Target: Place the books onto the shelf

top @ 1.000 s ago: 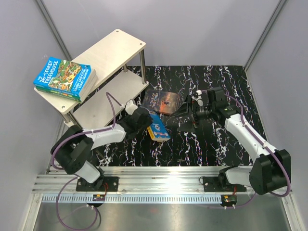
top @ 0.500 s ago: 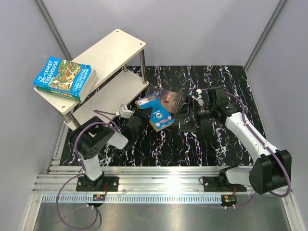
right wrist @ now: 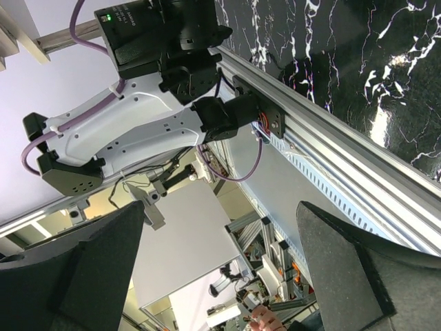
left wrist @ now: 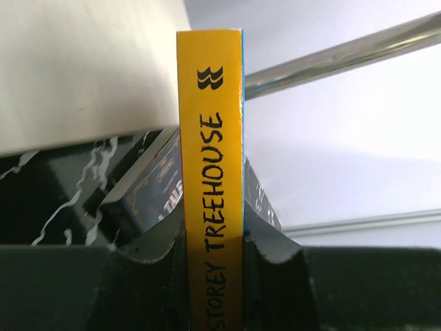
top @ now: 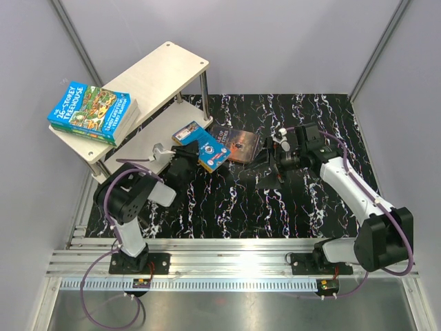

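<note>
My left gripper (left wrist: 212, 238) is clamped on the yellow spine of a thin blue-covered "Treehouse" paperback (left wrist: 210, 158). Its foot is cut off, so only "STOREY TREEHOUSE" reads. From above, this book (top: 207, 149) hangs tilted across the front edge of the lower board of the two-tier pale wooden shelf on metal rod legs (top: 162, 72). I cannot tell whether it touches that board. One of my fingers shows on top of the cover there.

A dark brown-black paperback (top: 238, 143) lies flat on the black white-veined marbled tabletop (top: 275, 207), right of the shelf. The held book covers its left edge, and its title can be read only in part. My left wrist camera catches a good part of it behind the held book, on both sides.

A stack of blue cartoon-covered paperbacks (top: 91, 112) rests on the near left end of the shelf's upper board. How many are in it I cannot count.

My right gripper (right wrist: 220, 272) hovers beyond the dark paperback from the shelf. Its jaws are wide apart with nothing between them, and its camera points away from the books.
</note>
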